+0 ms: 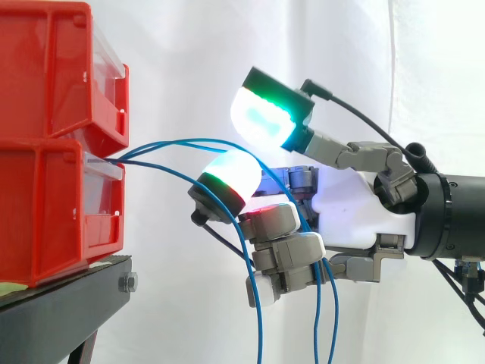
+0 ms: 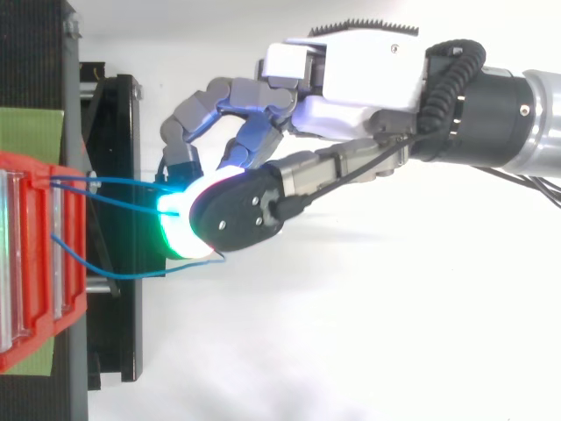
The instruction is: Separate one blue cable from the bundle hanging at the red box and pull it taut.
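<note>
Black stand (image 1: 64, 312) bears lower red bin (image 1: 53, 212); upper red bin (image 1: 45, 68) atop.

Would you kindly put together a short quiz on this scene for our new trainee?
1. True or false: the blue cables run in a straight, taut line from the red bins to the hand.
2. In the side view, the hand reaches in from: A the left edge, B the right edge, C the top edge?
3. What do the red bins stand on?
Key: 1 false, they curve and hang down; 2 B; 3 the black stand.
</note>
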Action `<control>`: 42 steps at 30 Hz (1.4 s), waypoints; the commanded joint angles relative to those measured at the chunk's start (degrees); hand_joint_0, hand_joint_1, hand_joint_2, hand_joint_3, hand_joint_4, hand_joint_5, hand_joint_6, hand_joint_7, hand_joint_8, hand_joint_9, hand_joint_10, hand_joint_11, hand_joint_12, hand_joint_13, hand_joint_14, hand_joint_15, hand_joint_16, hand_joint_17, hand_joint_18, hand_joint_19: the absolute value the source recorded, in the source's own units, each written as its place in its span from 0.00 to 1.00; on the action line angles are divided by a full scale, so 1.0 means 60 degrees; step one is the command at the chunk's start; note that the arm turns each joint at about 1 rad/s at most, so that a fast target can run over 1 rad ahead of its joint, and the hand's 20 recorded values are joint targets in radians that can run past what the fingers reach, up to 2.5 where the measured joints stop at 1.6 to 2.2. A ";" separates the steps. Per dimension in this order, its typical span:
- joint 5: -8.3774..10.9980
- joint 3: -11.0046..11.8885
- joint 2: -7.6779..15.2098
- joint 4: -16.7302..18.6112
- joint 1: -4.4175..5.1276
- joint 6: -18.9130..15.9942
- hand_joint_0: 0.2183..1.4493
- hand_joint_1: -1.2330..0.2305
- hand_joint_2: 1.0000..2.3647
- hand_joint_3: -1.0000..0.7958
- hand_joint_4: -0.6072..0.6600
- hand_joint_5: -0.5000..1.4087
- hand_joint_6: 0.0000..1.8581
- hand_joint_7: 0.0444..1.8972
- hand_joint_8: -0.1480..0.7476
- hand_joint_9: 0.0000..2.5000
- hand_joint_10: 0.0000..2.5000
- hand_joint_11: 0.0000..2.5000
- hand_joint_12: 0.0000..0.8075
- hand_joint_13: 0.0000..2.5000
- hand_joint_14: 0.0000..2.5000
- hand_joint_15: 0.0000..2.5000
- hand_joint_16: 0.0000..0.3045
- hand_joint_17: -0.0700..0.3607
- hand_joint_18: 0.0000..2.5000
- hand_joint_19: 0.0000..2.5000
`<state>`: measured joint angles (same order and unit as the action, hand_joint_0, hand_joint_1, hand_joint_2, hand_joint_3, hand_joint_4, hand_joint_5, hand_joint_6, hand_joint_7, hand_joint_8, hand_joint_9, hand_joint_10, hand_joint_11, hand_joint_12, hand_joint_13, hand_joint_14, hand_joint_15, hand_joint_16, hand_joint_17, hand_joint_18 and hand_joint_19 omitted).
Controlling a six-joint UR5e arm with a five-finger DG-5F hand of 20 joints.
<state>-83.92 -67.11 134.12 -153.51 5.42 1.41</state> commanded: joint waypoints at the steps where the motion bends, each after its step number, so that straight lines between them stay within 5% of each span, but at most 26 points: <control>1: -0.0002 -0.0007 0.0000 -0.0006 0.0005 0.0000 0.32 0.37 0.02 0.46 0.57 0.17 0.50 0.58 0.53 0.42 0.00 0.58 0.47 0.42 0.11 0.59 0.17 0.43 0.28 0.30; 5: 0.0013 0.0008 0.0000 0.0023 0.0005 0.0000 0.38 0.27 0.02 0.47 0.48 0.16 0.51 0.60 0.53 0.41 0.00 0.59 0.46 0.42 0.07 0.61 0.17 0.43 0.28 0.29; 10: -0.0002 -0.0007 0.0000 0.0023 0.0005 0.0000 0.47 0.22 0.00 0.29 0.48 0.16 0.51 0.59 0.52 0.40 0.00 0.59 0.47 0.41 0.05 0.62 0.16 0.42 0.27 0.28; 14: -0.0002 -0.0007 0.0000 0.0023 0.0005 0.0000 0.41 0.22 0.00 0.28 0.51 0.17 0.50 0.60 0.52 0.40 0.00 0.59 0.47 0.42 0.00 0.64 0.16 0.42 0.27 0.26; 16: -0.0002 -0.0007 0.0000 0.0023 -0.0009 0.0000 0.29 0.22 0.00 0.28 0.53 0.17 0.50 0.59 0.52 0.40 0.00 0.59 0.47 0.41 0.00 0.64 0.17 0.43 0.26 0.27; 18: -0.0031 -0.0007 0.0000 0.0009 -0.0009 0.0000 0.17 0.28 0.00 0.28 0.56 0.18 0.50 0.56 0.59 0.40 0.08 0.54 0.58 0.40 0.09 0.57 0.20 0.49 0.28 0.27; 20: -0.0031 -0.0007 0.0000 0.0009 -0.0024 0.0000 0.15 0.35 0.00 0.28 0.57 0.18 0.50 0.55 0.62 0.41 0.08 0.53 0.60 0.40 0.12 0.54 0.21 0.50 0.28 0.27; 24: -0.0046 -0.0007 -0.0014 -0.0006 -0.0053 -0.0029 0.22 0.56 0.00 0.28 0.57 0.18 0.49 0.55 0.57 0.44 0.00 0.57 0.52 0.41 0.06 0.57 0.19 0.46 0.26 0.29; 26: -0.0046 -0.0007 0.0000 -0.0021 -0.0053 -0.0015 0.27 0.58 0.00 0.28 0.56 0.18 0.48 0.56 0.54 0.43 0.00 0.57 0.49 0.42 0.02 0.60 0.17 0.43 0.25 0.30; 33: -0.0046 -0.0007 0.0000 -0.0021 -0.0053 0.0000 0.37 0.28 0.01 0.37 0.53 0.16 0.49 0.56 0.52 0.41 0.00 0.57 0.47 0.41 0.00 0.61 0.17 0.43 0.25 0.28; 39: -0.0046 -0.0007 0.0000 0.0023 -0.0053 0.0000 0.47 0.20 0.00 0.28 0.51 0.16 0.50 0.54 0.50 0.39 0.00 0.58 0.47 0.40 0.00 0.60 0.17 0.43 0.25 0.25; 42: -0.0046 -0.0007 0.0000 0.0023 -0.0053 0.0000 0.45 0.18 0.00 0.28 0.51 0.16 0.49 0.55 0.50 0.38 0.00 0.57 0.47 0.40 0.00 0.60 0.17 0.43 0.26 0.23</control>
<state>-84.20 -67.17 134.12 -153.41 5.11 1.41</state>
